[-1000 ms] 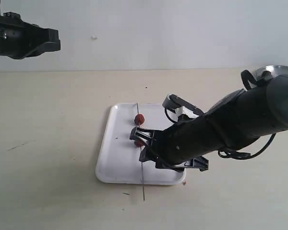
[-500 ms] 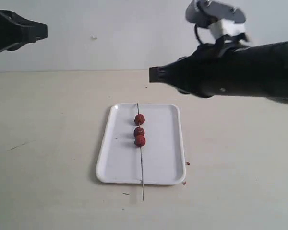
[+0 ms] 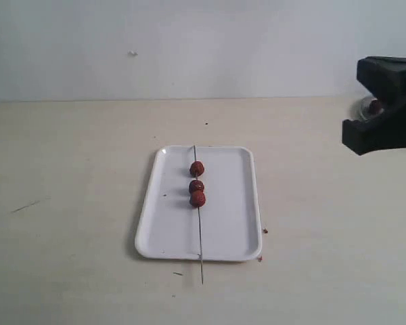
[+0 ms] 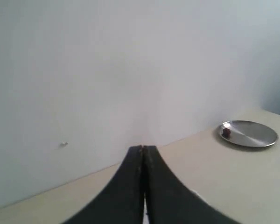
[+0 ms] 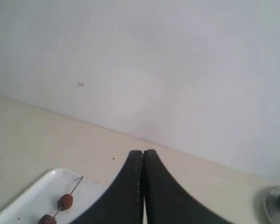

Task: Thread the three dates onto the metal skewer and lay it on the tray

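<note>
Looks finished: three wrinkled dark-red dates (image 3: pixel 196 185) sit threaded on the thin grey metal skewer (image 3: pixel 199 230) lying along the white rectangular tray (image 3: pixel 230 203), with the left tool (image 4: pixel 143 147) and right tool (image 5: pixel 143 151) both pressed together, empty.

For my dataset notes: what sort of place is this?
Probably a robot test bench: a bare beige tabletop against a plain white wall, the black right end effector, and a white rectangular tray holding a thin metal skewer of dark-red dates.

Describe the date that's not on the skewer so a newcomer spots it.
From the white rectangular tray at the exterior view's centre, look far right for the round shiny silver metal plate. The small dark-red fruit sits on it alone; the other three dark-red dates are threaded on the thin grey metal skewer.
</note>
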You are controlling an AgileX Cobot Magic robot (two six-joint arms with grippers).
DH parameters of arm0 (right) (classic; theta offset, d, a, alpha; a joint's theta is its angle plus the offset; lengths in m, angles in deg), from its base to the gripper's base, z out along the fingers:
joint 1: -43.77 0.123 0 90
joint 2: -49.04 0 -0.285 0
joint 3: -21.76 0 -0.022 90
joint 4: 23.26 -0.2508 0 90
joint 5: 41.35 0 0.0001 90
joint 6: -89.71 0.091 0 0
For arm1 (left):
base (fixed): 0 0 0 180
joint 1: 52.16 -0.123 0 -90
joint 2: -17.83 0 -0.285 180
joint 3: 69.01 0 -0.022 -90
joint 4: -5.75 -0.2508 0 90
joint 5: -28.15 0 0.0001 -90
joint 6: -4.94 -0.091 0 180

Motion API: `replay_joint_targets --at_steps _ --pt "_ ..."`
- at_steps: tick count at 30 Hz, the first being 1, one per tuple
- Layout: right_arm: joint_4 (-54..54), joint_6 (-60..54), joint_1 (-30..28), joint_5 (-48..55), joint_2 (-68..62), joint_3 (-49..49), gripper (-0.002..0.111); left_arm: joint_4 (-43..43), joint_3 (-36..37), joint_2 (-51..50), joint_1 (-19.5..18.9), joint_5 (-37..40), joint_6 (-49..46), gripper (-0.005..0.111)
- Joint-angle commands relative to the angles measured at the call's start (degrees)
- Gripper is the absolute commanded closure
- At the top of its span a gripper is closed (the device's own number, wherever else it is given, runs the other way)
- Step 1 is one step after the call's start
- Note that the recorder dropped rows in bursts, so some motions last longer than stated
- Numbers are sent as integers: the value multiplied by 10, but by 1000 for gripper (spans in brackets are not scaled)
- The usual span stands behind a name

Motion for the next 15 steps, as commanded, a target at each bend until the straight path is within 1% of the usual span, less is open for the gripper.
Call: replay_joint_targets --at_steps 1,6,10,15 --pt "36 20 0 -37 54 -18 108 8 65 87 -1 -34 -7 107" --pt "54 18 0 7 88 -18 108 8 134 192 -1 -97 -7 107" --pt "51 18 0 17 88 -18 108 8 168 268 -1 -107 -7 107" --pt "47 18 0 22 88 -19 108 8 193 354 -1 -116 -2 107"
